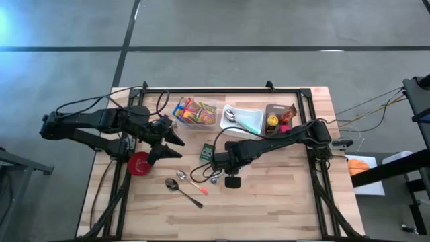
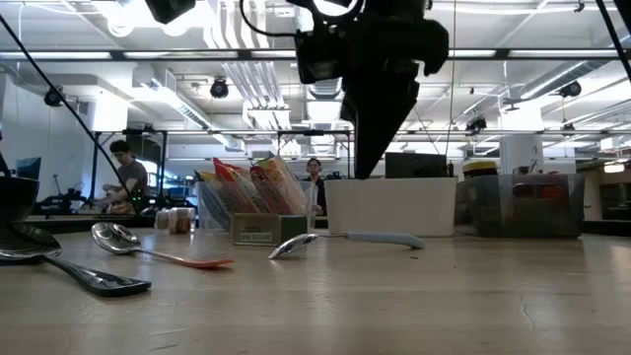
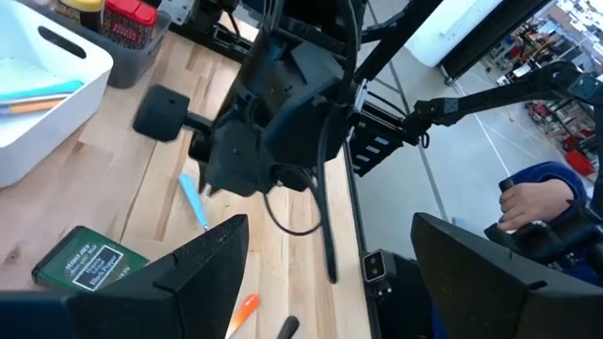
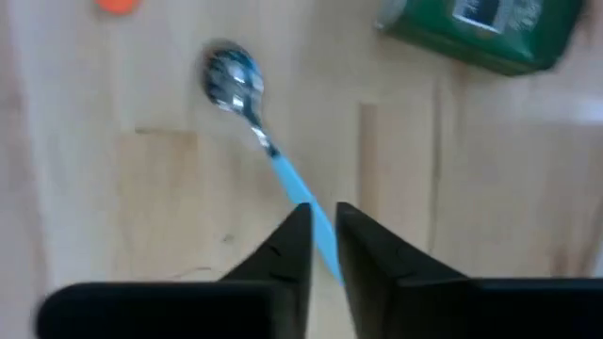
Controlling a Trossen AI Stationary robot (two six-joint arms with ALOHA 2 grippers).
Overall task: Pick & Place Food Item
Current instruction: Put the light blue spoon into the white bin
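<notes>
Hovering over the middle of the table (image 1: 269,195), the right gripper (image 4: 323,235) points down at a blue-handled spoon (image 4: 247,104) lying flat on the wood; its fingers stand only a sliver apart, just above the handle's end, and I cannot tell if they touch it. A green packet (image 1: 207,152), the food item, lies just beside that spoon toward the table's far edge. The left gripper (image 1: 176,146) waits near the left edge with its fingers spread wide and nothing between them, next to a red bowl (image 1: 139,163). An orange-handled spoon (image 1: 190,181) and a metal spoon (image 1: 183,191) lie toward the near edge. Along the far edge sit a clear bin of snacks (image 1: 195,112), a white tray (image 1: 243,119) and a dark bin (image 1: 281,118).
</notes>
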